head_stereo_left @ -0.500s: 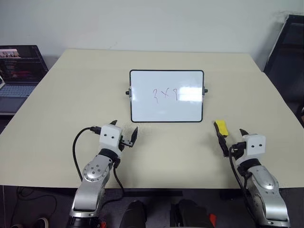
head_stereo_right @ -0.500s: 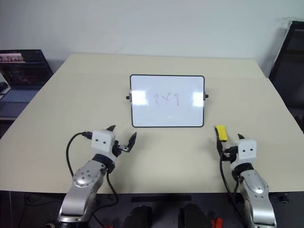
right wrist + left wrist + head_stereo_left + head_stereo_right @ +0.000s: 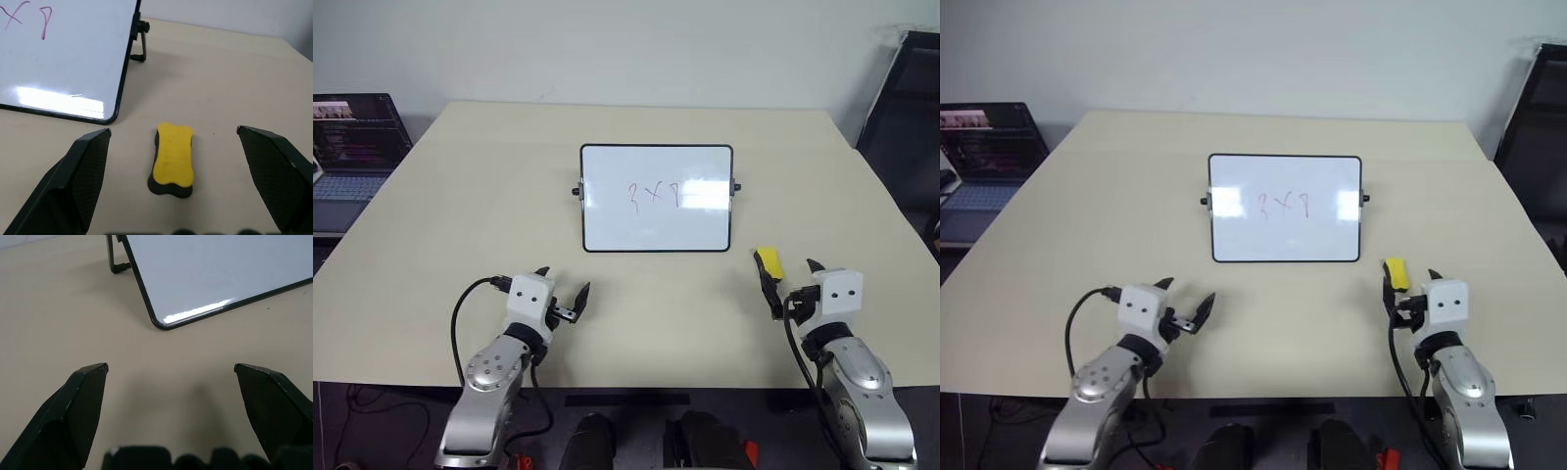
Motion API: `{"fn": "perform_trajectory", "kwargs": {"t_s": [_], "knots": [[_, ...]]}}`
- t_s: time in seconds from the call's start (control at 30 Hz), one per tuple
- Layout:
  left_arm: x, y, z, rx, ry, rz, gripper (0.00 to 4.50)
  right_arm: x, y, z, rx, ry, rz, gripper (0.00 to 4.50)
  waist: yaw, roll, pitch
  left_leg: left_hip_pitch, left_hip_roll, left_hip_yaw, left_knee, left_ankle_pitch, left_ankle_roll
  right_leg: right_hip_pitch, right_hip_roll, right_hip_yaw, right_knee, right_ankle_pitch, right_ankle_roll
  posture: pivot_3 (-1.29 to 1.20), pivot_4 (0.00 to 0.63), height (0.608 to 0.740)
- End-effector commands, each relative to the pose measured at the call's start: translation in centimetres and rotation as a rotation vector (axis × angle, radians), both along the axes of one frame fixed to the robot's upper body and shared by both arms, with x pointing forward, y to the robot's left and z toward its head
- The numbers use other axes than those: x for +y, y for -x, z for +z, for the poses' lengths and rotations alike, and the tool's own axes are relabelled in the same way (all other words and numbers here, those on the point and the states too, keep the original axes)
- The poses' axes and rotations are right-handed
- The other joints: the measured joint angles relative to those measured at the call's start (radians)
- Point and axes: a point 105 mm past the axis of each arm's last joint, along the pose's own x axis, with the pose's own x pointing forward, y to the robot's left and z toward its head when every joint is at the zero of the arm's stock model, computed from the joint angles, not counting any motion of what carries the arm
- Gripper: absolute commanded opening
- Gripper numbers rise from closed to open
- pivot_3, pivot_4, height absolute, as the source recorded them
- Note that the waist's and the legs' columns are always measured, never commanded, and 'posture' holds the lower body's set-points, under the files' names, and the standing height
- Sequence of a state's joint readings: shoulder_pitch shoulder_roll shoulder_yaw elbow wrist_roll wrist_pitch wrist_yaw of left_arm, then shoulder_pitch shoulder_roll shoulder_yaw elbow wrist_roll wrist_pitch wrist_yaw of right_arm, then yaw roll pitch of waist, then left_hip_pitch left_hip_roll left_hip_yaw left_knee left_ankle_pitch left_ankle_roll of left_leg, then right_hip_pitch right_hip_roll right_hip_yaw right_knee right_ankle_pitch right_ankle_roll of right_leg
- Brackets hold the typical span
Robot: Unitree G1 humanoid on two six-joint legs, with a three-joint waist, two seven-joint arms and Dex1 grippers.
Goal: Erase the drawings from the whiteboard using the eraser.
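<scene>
The left tool [image 3: 566,299] hangs wide open and empty above the counter [image 3: 431,225], short of the whiteboard [image 3: 656,199], probably just waiting. The whiteboard stands propped on its stand mid-counter, long side across, so the drawings [image 3: 653,194] face the robot. The eraser [image 3: 172,159] lies flat near the board's right lower corner, yellow side up, its long axis running away from the robot (handy for gripping), framed by the right tool [image 3: 173,188], fully open, holding nothing.

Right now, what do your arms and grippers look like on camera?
Both arms are silver-grey metal with round joint housings and loose black cables. Each wrist carries a white boxy block with two small dark dots. The left gripper and right gripper each have two black, pointed, wedge-shaped fingers.
</scene>
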State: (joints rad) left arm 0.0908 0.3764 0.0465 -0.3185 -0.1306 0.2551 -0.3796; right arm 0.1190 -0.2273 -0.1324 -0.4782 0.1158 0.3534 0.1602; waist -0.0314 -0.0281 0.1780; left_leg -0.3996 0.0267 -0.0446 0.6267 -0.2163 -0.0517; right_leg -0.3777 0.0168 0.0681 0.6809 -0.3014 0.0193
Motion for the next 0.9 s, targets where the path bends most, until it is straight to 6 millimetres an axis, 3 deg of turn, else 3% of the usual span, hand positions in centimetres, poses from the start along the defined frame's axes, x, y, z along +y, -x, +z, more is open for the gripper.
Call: {"fn": "perform_trajectory", "kwargs": {"t_s": [0.03, 0.17, 0.23, 0.33, 0.6, 0.9], "knots": [[-2.0, -0.4, 2.7, -0.069, -0.006, -0.180, 4.50, 0.3, -0.8, 2.0, -0.030, -0.042, -0.046, 4.48, 0.000, 0.000, 0.000, 0.000, 0.000, 0.000, 0.000, 0.000, 0.000, 0.000, 0.000, 0.000, 0.000, 0.000, 0.000, 0.00, 0.150, 0.740], [-2.2, -0.6, 3.9, -0.060, -0.022, -0.304, 4.50, 1.9, -1.2, 3.3, -0.045, -0.066, -0.030, 4.48, 0.000, 0.000, 0.000, -0.001, 0.000, 0.000, 0.000, 0.000, 0.000, -0.001, 0.000, 0.000, 0.000, 0.000, 0.000, 0.00, 0.150, 0.740], [-2.8, -1.4, 5.3, -0.070, -0.041, -0.414, 4.50, 2.2, -1.5, 4.9, -0.089, -0.045, -0.025, 4.48, 0.000, 0.000, 0.000, -0.001, 0.000, 0.001, -0.002, 0.000, 0.000, -0.002, 0.000, 0.000, 0.000, 0.000, -0.001, 0.00, 0.150, 0.740], [-4.6, -3.0, 7.8, -0.097, -0.078, -0.568, 4.50, 0.6, -2.4, 5.8, -0.065, -0.085, -0.041, 4.48, 0.004, 0.000, 0.001, -0.002, -0.001, -0.001, -0.001, 0.000, 0.000, -0.003, 0.001, -0.002, 0.000, 0.000, 0.000, 0.00, 0.150, 0.740], [-7.4, -3.5, 9.8, -0.071, -0.153, -0.895, 4.50, -2.0, -3.9, 4.1, 0.117, -0.101, -0.101, 4.48, -0.003, 0.000, 0.001, -0.003, -0.002, 0.003, -0.001, -0.001, 0.001, -0.004, 0.002, -0.002, 0.000, 0.000, 0.000, 0.00, 0.150, 0.740], [-9.7, -4.5, 9.8, -0.081, -0.191, -1.023, 4.50, -1.0, -4.6, 2.0, 0.259, -0.100, -0.011, 4.48, -0.007, 0.000, 0.001, -0.010, -0.002, 0.004, 0.000, -0.001, 0.002, -0.011, 0.005, 0.000, 0.001, 0.002, -0.003, 0.00, 0.150, 0.740]]}}
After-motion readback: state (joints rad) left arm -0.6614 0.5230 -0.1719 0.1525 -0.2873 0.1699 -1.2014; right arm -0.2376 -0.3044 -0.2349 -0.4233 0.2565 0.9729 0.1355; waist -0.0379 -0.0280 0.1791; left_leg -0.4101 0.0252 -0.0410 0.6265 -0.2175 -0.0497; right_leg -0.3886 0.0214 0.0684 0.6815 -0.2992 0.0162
